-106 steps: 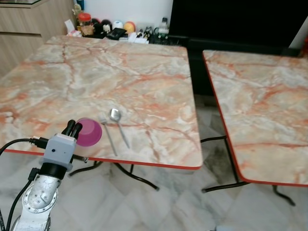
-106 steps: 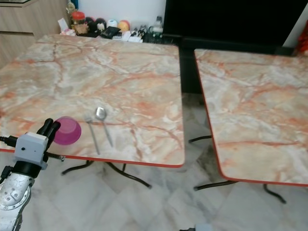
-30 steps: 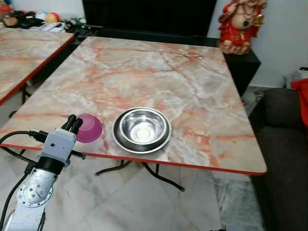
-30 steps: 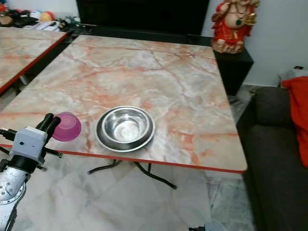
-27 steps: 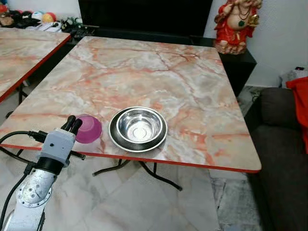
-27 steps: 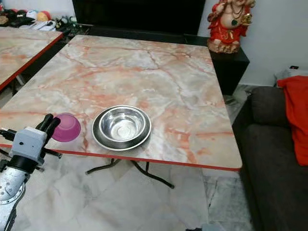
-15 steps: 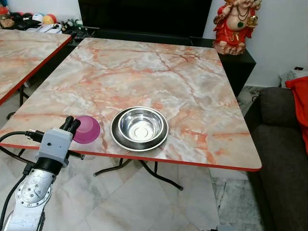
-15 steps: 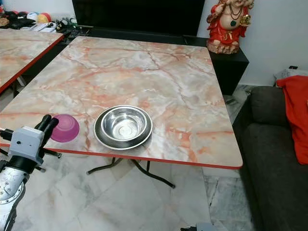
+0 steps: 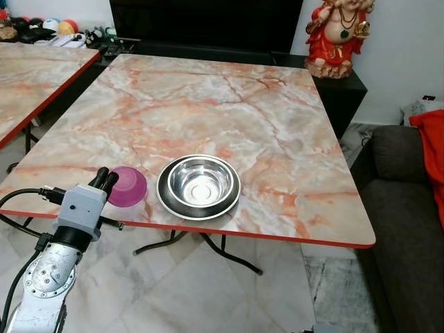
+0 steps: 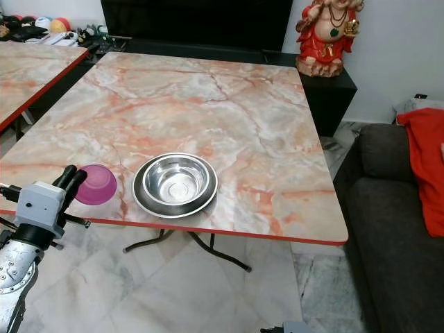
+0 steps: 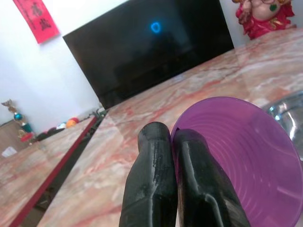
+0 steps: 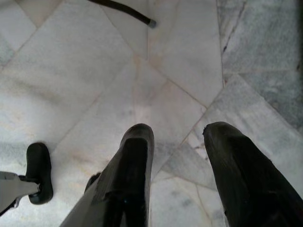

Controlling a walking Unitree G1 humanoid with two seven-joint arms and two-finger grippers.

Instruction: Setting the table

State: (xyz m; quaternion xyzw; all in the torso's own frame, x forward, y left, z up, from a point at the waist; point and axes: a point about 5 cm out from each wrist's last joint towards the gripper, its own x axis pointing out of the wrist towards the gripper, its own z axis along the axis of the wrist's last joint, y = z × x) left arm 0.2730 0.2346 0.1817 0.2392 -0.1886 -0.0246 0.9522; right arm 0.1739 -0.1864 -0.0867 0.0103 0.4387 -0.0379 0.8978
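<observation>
Purple bowl, held by its rim in the left gripper, at the near left edge of the marble tabletop. The two black fingers are pressed together on the bowl's rim, as the left wrist view shows, one finger outside the wall and the other against its inner face. The bowl is tilted, its opening turned back toward the gripper, and the steel bowl lies just beside it on the robot's right; whether the purple bowl touches the tabletop cannot be told. The steel bowl sits upright near the front edge of the tabletop, which is trimmed in red. The silver left arm rises from below the table edge, with a black cable looping off its wrist.

Right gripper: fingers parted, grasping nothing, hanging above the pale marble floor.

Surroundings: a second marble tabletop stands to the left across a gap. A dark screen runs along the far wall, and a red figurine stands on a low black cabinet at the far right corner. A dark sofa with a red cloth on it lies to the right.
</observation>
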